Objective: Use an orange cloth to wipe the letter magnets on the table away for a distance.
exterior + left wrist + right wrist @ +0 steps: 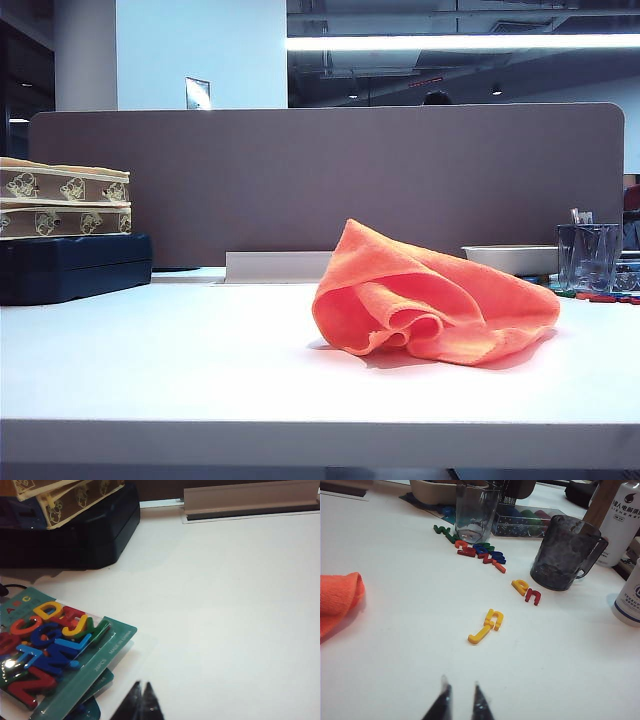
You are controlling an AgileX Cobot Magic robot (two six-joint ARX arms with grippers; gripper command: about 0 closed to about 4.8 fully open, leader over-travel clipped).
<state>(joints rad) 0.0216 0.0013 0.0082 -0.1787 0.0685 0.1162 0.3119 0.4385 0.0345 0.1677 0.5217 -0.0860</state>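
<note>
The orange cloth (430, 300) lies crumpled on the white table (200, 360), right of centre; its edge (337, 600) also shows in the right wrist view. Loose letter magnets lie in a line on the table: a yellow pair (487, 625), a yellow and a red one (526, 591), then several red, blue and green ones (477, 550). My right gripper (460, 684) hovers over bare table short of the yellow letters, apart from the cloth, its jaws a narrow gap apart with nothing between them. My left gripper (141, 686) is shut and empty. Neither gripper appears in the exterior view.
Sealed packs of coloured letters (50, 645) lie near the left gripper, beside a black case (75, 535) with boxes on it. A clear glass (475, 510), a dark mug (565, 552), white bottles (630, 595) and a tray (510, 258) stand around the loose letters. A brown divider (330, 170) closes the back.
</note>
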